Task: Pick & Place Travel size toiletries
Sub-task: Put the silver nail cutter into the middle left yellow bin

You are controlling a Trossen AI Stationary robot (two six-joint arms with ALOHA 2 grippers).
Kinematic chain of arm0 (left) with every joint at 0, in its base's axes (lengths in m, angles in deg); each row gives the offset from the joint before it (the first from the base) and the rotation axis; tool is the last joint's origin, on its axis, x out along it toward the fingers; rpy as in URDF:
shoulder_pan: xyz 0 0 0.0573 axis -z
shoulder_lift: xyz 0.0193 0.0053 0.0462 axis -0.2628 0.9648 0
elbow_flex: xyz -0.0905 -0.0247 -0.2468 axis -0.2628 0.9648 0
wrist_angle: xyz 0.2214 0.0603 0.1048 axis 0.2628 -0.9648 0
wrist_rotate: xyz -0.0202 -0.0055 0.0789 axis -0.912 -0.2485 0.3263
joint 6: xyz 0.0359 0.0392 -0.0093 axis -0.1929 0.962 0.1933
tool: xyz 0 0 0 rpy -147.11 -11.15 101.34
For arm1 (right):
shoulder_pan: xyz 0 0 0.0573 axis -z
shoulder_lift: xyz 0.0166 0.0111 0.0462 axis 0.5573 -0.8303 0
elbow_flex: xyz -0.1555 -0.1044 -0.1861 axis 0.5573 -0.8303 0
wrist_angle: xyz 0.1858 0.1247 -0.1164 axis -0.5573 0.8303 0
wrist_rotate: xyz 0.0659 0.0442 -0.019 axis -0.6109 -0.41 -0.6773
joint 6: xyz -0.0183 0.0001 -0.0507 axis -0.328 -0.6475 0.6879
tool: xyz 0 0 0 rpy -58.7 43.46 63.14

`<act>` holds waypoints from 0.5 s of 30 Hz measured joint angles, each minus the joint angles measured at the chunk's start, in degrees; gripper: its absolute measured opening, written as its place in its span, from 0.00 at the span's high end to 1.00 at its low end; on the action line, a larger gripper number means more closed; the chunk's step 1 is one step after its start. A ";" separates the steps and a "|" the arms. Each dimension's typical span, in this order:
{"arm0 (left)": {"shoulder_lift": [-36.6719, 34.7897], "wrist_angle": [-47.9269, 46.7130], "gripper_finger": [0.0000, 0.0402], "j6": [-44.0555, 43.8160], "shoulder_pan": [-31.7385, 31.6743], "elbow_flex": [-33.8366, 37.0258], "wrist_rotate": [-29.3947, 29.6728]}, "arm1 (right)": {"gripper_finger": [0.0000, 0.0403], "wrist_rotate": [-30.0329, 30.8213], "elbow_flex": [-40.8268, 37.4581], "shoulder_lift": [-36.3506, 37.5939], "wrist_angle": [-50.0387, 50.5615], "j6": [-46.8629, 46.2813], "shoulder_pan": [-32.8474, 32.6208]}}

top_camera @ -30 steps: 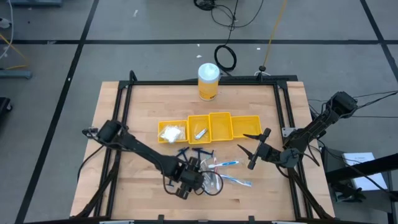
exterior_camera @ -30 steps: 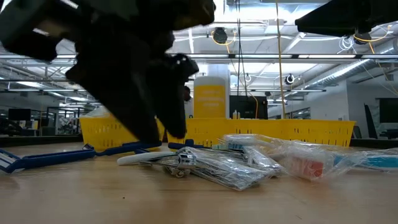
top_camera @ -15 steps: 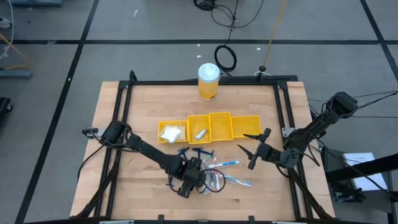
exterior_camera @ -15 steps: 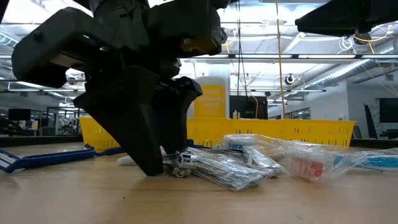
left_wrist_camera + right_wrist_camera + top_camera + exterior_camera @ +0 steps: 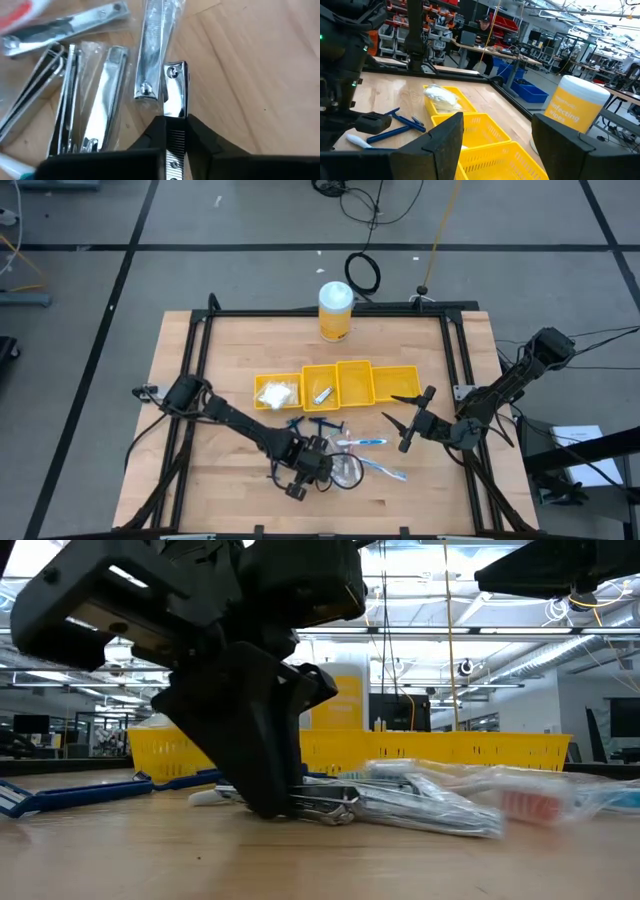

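- silvery nail clipper (image 5: 176, 92) sits pinched between the jaws of the left gripper (image 5: 175, 137), whose two dark fingers (image 5: 155, 137) press together on its near end, seen in the left wrist view.
- that left gripper (image 5: 305, 470) is down at the bench (image 5: 230, 340) surface, at about 6 o'clock from the row of yellow bins (image 5: 335, 385), in the front middle of the bench.
- just beside the held clipper lie wrapped silvery clippers (image 5: 107, 95), some touching each other in a loose heap.
- in the low view the left gripper (image 5: 285, 805) meets the bench with the clear-wrapped metal pieces (image 5: 420, 805) stretching away from its tip.
- two slim toothbrushes (image 5: 365, 443) lie at about 3 o'clock from the left gripper, close to the heap.
- dark blue razors (image 5: 318, 425) lie between the bins and the left gripper; the right wrist view shows them too (image 5: 402, 125).
- white puffy packets (image 5: 277, 392) fill the bin at the 9 o'clock end of the row, and a small silvery item (image 5: 322, 395) lies in the next bin.
- a tall yellow canister with white lid (image 5: 335, 310) stands at 12 o'clock from the bins, near the far edge of the bench.
- the right gripper (image 5: 408, 423) hovers at 3 o'clock from the bins, its jaws spread and holding nothing.
- a person (image 5: 482, 30) shows in the room far behind the bench.
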 joint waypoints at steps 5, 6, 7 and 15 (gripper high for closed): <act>-0.26 -0.22 0.92 -1.13 -0.36 0.04 -2.59 | 0.45 0.00 0.00 0.02 0.00 0.00 0.00; -0.32 -0.24 0.90 -1.48 -0.30 0.04 -2.54 | 0.45 0.00 0.00 0.02 0.00 0.01 0.00; -0.63 -0.63 0.89 -1.55 -0.26 0.08 -2.58 | 0.45 0.00 0.00 0.00 0.00 0.00 0.00; -3.89 -3.47 0.95 -1.88 -0.03 0.37 -1.07 | 0.45 -0.02 -0.02 0.02 0.18 0.02 0.00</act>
